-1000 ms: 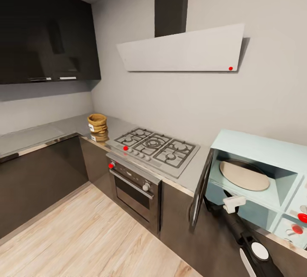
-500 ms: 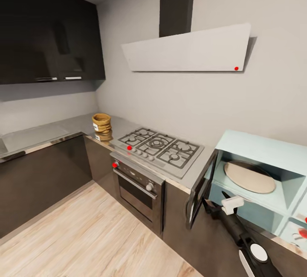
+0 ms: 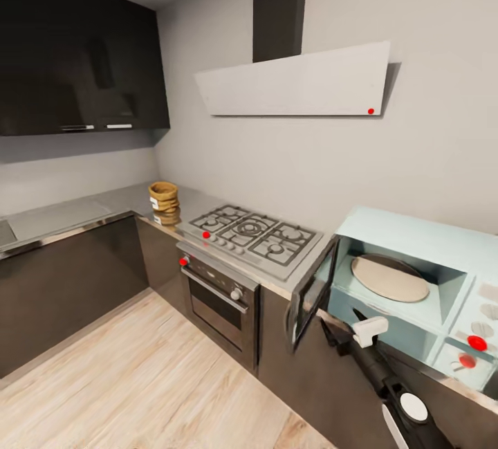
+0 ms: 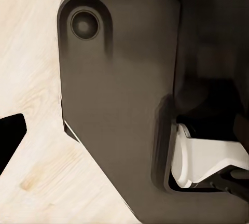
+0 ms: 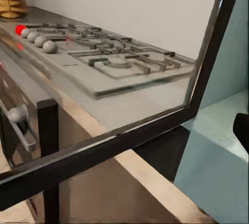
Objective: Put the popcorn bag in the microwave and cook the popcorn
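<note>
**Door's open, bag's way over there**

While the head view is showing the microwave (image 3: 415, 255) with its door (image 3: 312, 291) hanging open, the popcorn bag (image 3: 164, 198) is sitting on the countertop (image 3: 124, 198) past the gas hob (image 3: 252, 233), well apart from the right gripper (image 3: 344, 333), and I can't tell if that gripper's spread. Left wrist view is looking at dark robot body over wood floor (image 4: 31, 79); can't tell that gripper's state either. Right wrist view is peering through the door glass (image 5: 119, 73); driving off could be clipping that door.
</note>
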